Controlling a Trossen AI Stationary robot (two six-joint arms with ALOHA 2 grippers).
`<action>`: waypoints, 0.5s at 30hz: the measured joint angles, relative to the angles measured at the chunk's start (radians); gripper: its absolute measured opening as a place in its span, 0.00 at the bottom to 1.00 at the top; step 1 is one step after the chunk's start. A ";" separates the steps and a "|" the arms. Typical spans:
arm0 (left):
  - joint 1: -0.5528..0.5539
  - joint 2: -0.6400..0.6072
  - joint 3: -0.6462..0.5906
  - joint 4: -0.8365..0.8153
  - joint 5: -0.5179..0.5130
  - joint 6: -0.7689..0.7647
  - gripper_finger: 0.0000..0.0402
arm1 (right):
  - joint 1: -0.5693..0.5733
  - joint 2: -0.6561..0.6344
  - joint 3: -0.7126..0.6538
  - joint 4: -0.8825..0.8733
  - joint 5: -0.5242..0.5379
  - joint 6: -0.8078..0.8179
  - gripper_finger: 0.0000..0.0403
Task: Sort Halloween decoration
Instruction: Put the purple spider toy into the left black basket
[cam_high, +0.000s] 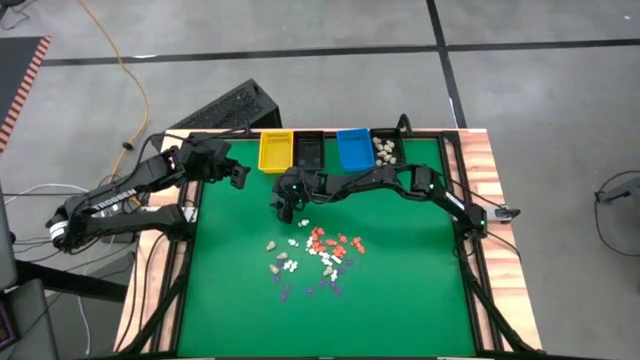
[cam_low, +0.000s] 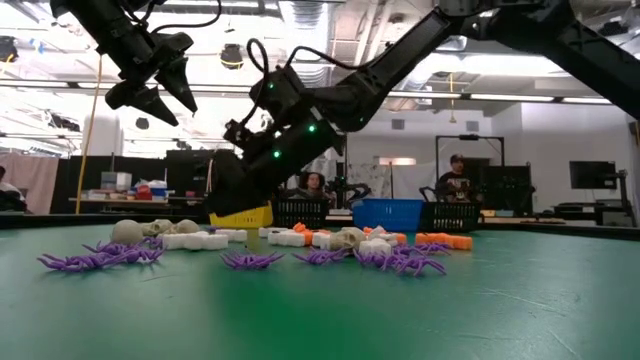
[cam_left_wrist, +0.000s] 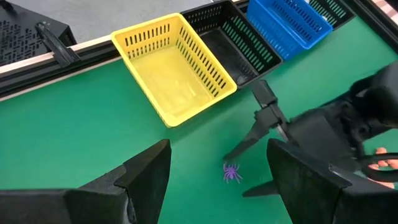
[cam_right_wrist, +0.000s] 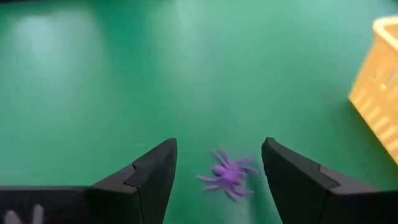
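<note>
A small purple spider (cam_right_wrist: 227, 174) of the Halloween decoration lies on the green table between the tips of my right gripper (cam_right_wrist: 217, 146), which is open and slants down over it near the yellow bin (cam_high: 276, 150). It also shows in the left wrist view, spider (cam_left_wrist: 232, 172). A pile of white, cream, orange and purple pieces (cam_high: 315, 258) lies mid-table. My left gripper (cam_high: 240, 175) hangs open above the table's far left, holding nothing.
Along the far edge stand the yellow bin, a black bin (cam_high: 309, 150), a blue bin (cam_high: 354, 148) and another black bin (cam_high: 385, 150) with cream pieces in it. Bare green table lies toward the near edge and left of the pile.
</note>
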 joint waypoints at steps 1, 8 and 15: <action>0.000 0.000 0.000 0.000 0.000 0.000 0.64 | -0.002 0.002 0.000 -0.006 0.007 0.000 0.65; 0.000 0.000 0.000 0.000 0.000 0.000 0.64 | -0.010 0.003 0.000 -0.011 0.029 0.003 0.65; 0.000 0.000 0.000 0.001 0.000 0.001 0.64 | -0.002 0.003 0.000 -0.011 0.028 0.002 0.65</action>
